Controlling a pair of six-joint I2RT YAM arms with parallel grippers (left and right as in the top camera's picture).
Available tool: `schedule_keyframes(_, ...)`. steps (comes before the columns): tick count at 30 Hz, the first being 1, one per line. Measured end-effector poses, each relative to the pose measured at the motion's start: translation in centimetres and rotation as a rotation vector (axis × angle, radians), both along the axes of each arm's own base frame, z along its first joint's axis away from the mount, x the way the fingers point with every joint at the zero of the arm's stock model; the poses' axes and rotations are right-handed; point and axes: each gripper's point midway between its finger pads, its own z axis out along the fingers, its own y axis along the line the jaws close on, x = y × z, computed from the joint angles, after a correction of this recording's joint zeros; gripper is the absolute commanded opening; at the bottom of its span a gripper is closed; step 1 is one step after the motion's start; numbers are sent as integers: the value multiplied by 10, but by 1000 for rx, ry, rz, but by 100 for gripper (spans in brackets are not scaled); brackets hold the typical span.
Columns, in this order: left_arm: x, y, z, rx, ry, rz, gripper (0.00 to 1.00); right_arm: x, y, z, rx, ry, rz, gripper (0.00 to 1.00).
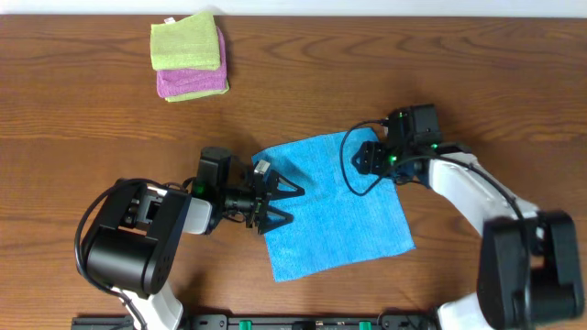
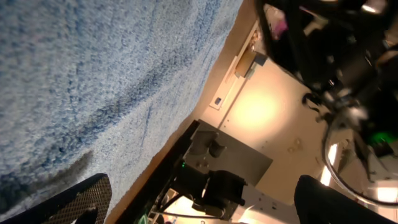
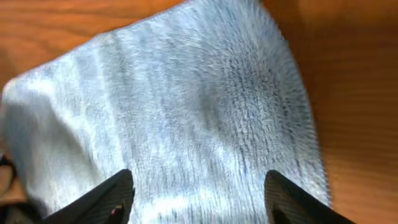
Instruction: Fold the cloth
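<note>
Tabletop (image 1: 495, 82) of brown wood fills the overhead view, with wide bare stretches along its far side and at both ends. At its middle, towards the near side, lies the blue cloth (image 1: 335, 215), spread flat in a single layer and turned slightly askew, with all four edges in view. Its near-left corner reaches closest to the robot bases, and its far edge runs from the left arm's wrist to the right arm's. A stack of folded cloths (image 1: 188, 57) in green and pink sits well apart at the far left, with open wood between it and the blue one. The left gripper (image 1: 295, 206) reaches over the cloth's left edge with its fingers spread wide and nothing between them. The right gripper (image 1: 369, 158) is over the far-right corner, likewise released — its wrist camera shows two dark tips far apart above blue pile. A thin black cable (image 1: 351, 179) loops over the cloth just beside that corner.
</note>
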Motion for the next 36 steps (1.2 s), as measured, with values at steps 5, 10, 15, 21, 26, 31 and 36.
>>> schedule_keyframes(5, 3, -2, 7, -25, -11, -20, 96, 4, -10, 33, -114, -114, 47, 55)
schedule_keyframes(10, 2, -2, 9, -40, -5, -31, 95, 5, 0, 39, -140, -167, 131, 17)
schedule_keyframes(15, 21, 9, 20, -76, -64, 2, 96, -5, 23, 17, -149, -124, 244, 1)
schedule_keyframes(21, 68, 16, 66, -152, -319, 15, 96, -10, 28, -17, -173, -64, 320, 1)
schedule_keyframes(26, 75, 15, 87, -180, -485, -1, 96, -5, 29, -26, -179, -71, 342, 1)
schedule_keyframes(31, 87, 26, 90, -142, -579, 54, 96, -1, 30, -26, -179, -92, 350, 1)
schedule_keyframes(36, 114, 54, 47, 62, -490, 221, 96, 7, 33, -21, -171, -126, 351, 1)
